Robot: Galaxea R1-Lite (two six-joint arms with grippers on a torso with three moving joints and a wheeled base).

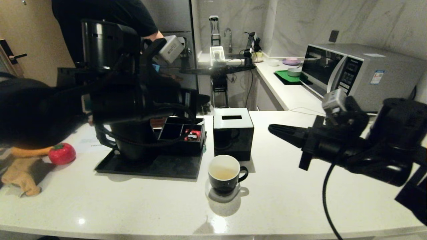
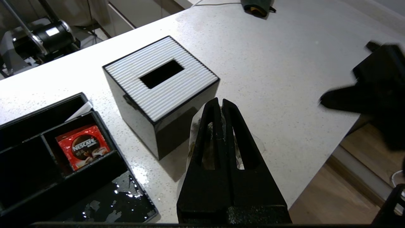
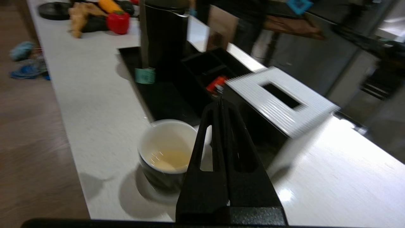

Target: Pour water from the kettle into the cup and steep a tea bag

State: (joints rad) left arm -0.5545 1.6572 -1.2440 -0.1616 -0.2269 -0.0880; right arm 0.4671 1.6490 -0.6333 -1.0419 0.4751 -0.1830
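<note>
In the left wrist view alone, the clenched left claw (image 2: pixel 220 103) hides the cup (image 2: pixel 196 126).

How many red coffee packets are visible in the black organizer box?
1: the red packet lies in one compartment of the organizer box on the black tray; no red packet shows in the other compartments.

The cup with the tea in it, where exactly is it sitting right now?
In the head view the cup stands near the middle of the white counter, just in front of the black tissue box and right of the black tray.
</note>
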